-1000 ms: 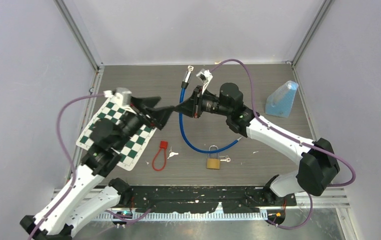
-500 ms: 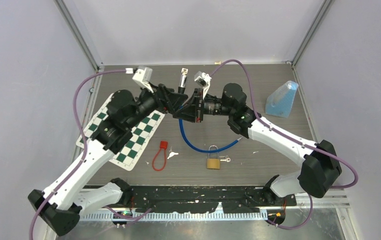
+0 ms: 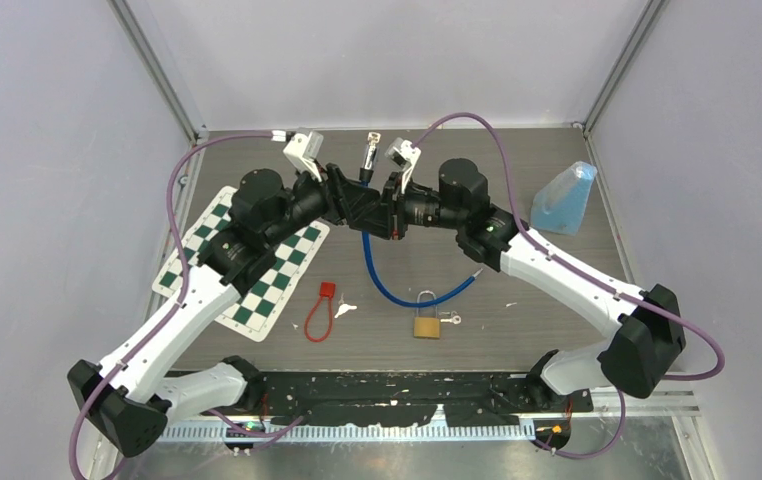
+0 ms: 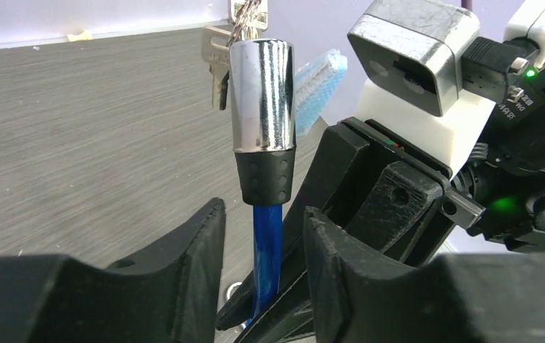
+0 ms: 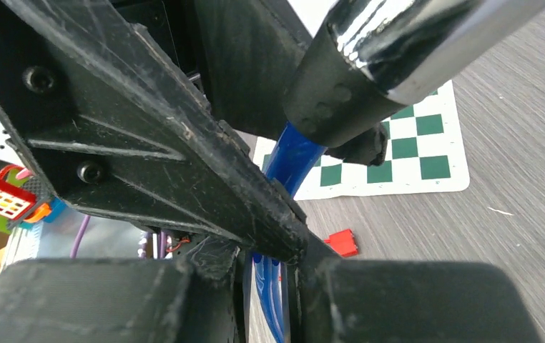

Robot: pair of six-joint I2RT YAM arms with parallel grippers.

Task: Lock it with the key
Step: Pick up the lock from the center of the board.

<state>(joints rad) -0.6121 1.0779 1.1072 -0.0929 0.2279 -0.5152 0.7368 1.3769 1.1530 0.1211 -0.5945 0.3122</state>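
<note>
A blue cable lock [image 3: 382,285] is lifted at one end, its chrome barrel [image 4: 262,93] pointing up with a key [image 4: 216,68] hanging from a ring at its top. My right gripper [image 3: 385,214] is shut on the blue cable [image 5: 295,153] below the barrel. My left gripper [image 4: 264,214] faces it from the left. Its jaws straddle the cable [image 4: 266,250] just under the barrel's black collar, open, with a gap on each side. The left finger [image 5: 148,143] crosses the right wrist view.
A brass padlock [image 3: 424,322] with a small key [image 3: 449,320] lies near the front. A red loop lock [image 3: 315,318] and another key [image 3: 345,309] lie left of it. A checkered mat [image 3: 247,270] lies at the left, a blue bag [image 3: 564,200] at the right.
My left arm has swung from over the mat to the raised cable end, and its jaws have narrowed around the cable. The right gripper has stayed shut on the cable.
</note>
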